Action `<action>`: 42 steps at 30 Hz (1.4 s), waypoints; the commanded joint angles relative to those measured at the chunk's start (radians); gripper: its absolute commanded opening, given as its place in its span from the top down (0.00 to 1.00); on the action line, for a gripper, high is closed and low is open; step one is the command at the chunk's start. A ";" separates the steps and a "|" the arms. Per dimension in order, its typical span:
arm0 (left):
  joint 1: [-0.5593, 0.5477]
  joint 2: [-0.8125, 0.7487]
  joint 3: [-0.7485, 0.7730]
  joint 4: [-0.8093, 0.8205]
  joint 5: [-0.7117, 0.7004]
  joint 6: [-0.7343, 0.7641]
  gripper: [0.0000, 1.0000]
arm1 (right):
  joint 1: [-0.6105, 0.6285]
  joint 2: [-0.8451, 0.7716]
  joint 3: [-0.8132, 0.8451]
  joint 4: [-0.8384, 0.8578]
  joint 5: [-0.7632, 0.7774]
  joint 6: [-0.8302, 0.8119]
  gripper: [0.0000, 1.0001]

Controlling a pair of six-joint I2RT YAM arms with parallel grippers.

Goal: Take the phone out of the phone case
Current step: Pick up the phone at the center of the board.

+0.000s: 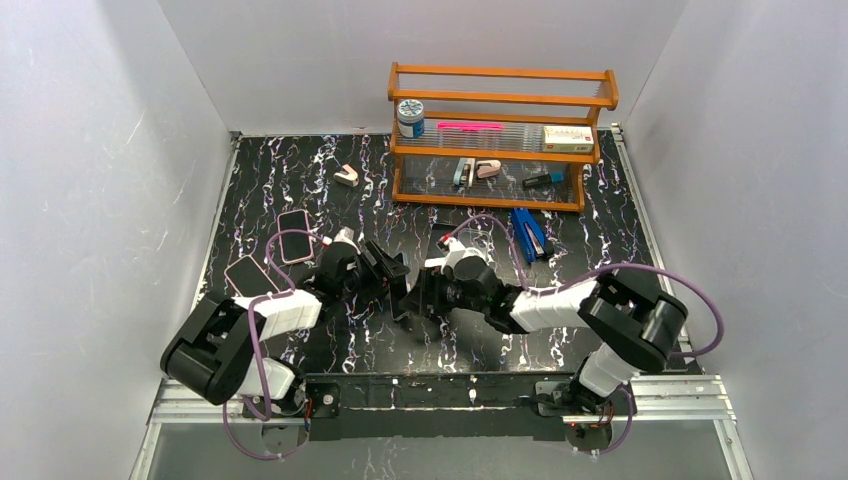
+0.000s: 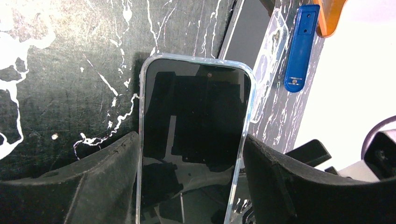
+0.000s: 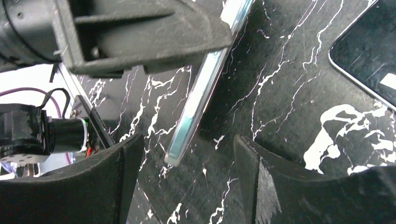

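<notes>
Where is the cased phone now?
The cased phone is central in the top view, held by the left gripper, its end by the open right gripper.

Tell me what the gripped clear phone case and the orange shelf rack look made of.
The clear phone case looks like glossy translucent plastic, perhaps soft silicone: light passes through its rim. The orange shelf rack seems varnished wood: warm, slightly shiny square rails.

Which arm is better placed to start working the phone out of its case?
Right. The left hand is clamped on the cased phone, holding it tilted. The right hand is open and straddles its free end, so it looks ready to grip.
</notes>
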 commanded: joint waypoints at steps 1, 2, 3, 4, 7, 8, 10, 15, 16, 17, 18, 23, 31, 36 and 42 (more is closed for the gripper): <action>-0.013 -0.043 -0.024 0.001 -0.017 -0.011 0.91 | 0.007 0.059 0.070 0.081 0.035 0.010 0.25; -0.013 -0.049 -0.027 0.001 -0.017 -0.010 0.91 | 0.007 0.073 0.078 0.089 0.035 0.012 0.27; -0.013 -0.054 -0.029 0.001 -0.017 -0.010 0.91 | 0.007 0.083 0.084 0.092 0.034 0.013 0.30; -0.013 -0.059 -0.032 0.002 -0.016 -0.009 0.91 | 0.008 0.093 0.090 0.094 0.032 0.016 0.33; -0.014 -0.076 -0.034 0.003 -0.014 -0.005 0.88 | 0.008 0.100 0.093 0.102 0.030 0.019 0.51; -0.014 -0.082 -0.034 0.002 -0.011 0.000 0.85 | 0.008 0.095 0.091 0.106 0.032 0.021 0.59; -0.014 -0.100 -0.033 0.001 -0.007 0.010 0.78 | 0.007 0.084 0.080 0.109 0.035 0.031 0.77; -0.013 -0.157 -0.011 -0.025 -0.003 0.053 0.55 | 0.003 -0.005 0.044 0.091 0.043 0.039 0.99; -0.012 -0.171 -0.007 -0.031 -0.001 0.063 0.45 | 0.000 -0.026 0.035 0.084 0.044 0.039 0.99; -0.011 -0.188 -0.001 -0.036 0.001 0.077 0.41 | -0.008 -0.051 0.024 0.083 0.044 0.038 0.99; -0.010 -0.210 0.007 -0.044 0.005 0.091 0.31 | -0.015 -0.074 0.011 0.083 0.039 0.040 0.99; -0.005 -0.269 0.063 -0.095 0.052 0.194 0.13 | -0.100 -0.198 -0.057 0.088 -0.041 0.051 0.99; -0.004 -0.304 0.065 0.022 0.195 0.236 0.07 | -0.277 -0.365 -0.159 0.201 -0.283 0.104 0.99; -0.004 -0.299 0.075 0.062 0.249 0.227 0.07 | -0.360 -0.405 -0.191 0.303 -0.426 0.138 0.99; -0.005 -0.256 0.075 0.170 0.325 0.156 0.12 | -0.401 -0.380 -0.215 0.504 -0.535 0.244 0.99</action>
